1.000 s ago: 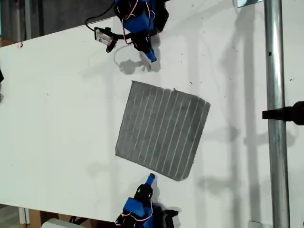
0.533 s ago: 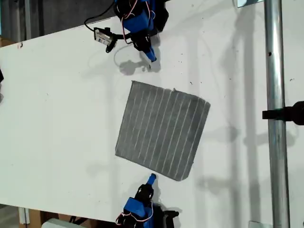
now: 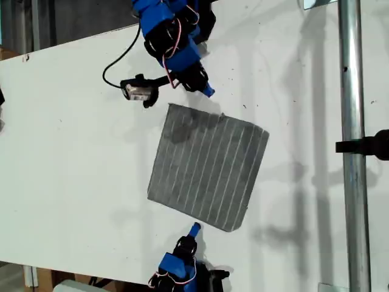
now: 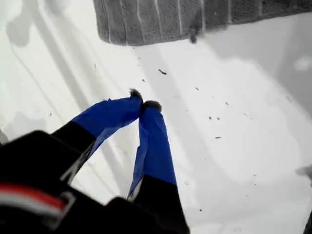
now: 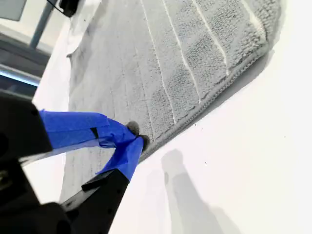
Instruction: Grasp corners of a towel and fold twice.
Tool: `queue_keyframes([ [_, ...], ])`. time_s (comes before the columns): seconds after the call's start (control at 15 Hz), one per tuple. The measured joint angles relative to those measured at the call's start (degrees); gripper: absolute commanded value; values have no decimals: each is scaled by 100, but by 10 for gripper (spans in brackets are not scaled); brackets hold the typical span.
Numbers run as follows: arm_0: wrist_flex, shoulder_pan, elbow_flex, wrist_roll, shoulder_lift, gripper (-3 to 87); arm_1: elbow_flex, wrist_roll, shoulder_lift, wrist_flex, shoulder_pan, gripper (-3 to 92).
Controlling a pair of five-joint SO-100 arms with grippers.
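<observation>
My first gripper (image 3: 208, 92) has moved close to the towel (image 3: 206, 164).
It has swung out over the white bench (image 3: 73, 152) and now leans near the towel's far edge, beside a corner (image 3: 172, 107). I think a grab comes next. The towel lies flat and unfolded. My second gripper (image 3: 194, 229) waits at the near edge. Both sets of fingers are pinched together, holding nothing.

The towel (image 3: 208, 167) was grey with thin parallel white stripes. The tabletop (image 3: 73, 152) was white. Both arms' fingers (image 4: 153, 141) were blue on black bodies. A silver pole (image 3: 352, 152) stood by.
</observation>
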Motion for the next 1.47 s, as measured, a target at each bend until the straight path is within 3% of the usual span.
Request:
queue_keyframes([
  [0.07,0,0,0,-18,0,-28,-879,-53,-826,105,-158,366],
  [0.13,0,0,0,-44,0,-28,-1547,-158,-1494,123,-281,390],
  [0.33,0,105,0,-53,0,-28,-2742,-466,-3111,123,-527,407],
  [0.87,0,132,0,-97,0,-28,-3612,-475,-5440,-448,-694,374],
  [1.07,0,132,0,-97,0,-28,-3612,-598,-5985,-1099,-501,312],
  [1.13,0,158,0,-97,0,-28,-3727,-633,-6179,-1380,-431,256],
  [1.27,0,176,0,-114,0,-28,-4052,-633,-6645,-1907,-281,42],
  [1.33,0,176,0,-149,0,-28,-4061,-633,-6768,-2092,-237,-1],
  [1.47,-44,167,0,-237,0,-29,-4034,-580,-6785,-2136,-211,-2],
])
